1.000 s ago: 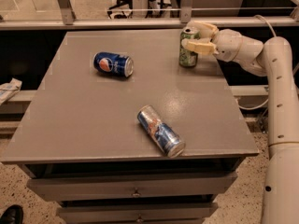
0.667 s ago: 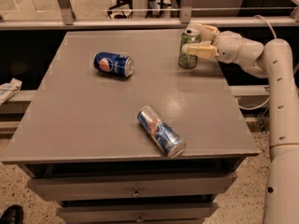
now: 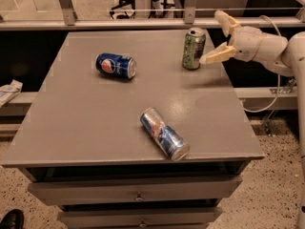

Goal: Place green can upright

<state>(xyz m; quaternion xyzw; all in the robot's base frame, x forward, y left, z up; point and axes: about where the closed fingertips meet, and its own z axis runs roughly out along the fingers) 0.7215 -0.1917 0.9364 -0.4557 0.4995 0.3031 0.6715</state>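
The green can (image 3: 193,48) stands upright near the far right edge of the grey table (image 3: 90,118). It is green and silver with a silver top. My gripper (image 3: 215,37) is just to the right of the can, open, with its pale fingers spread apart. One finger (image 3: 224,19) points up and the other finger (image 3: 213,56) reaches toward the can's lower side. The fingers are clear of the can and hold nothing.
A dark blue Pepsi can (image 3: 116,65) lies on its side at the table's far left. A longer blue-and-silver can (image 3: 164,133) lies on its side near the front edge. Drawers (image 3: 138,194) sit under the tabletop. A rail (image 3: 143,23) runs behind the table.
My gripper was around the green can. It has opened wider and drawn back to the right. The can stays standing upright.
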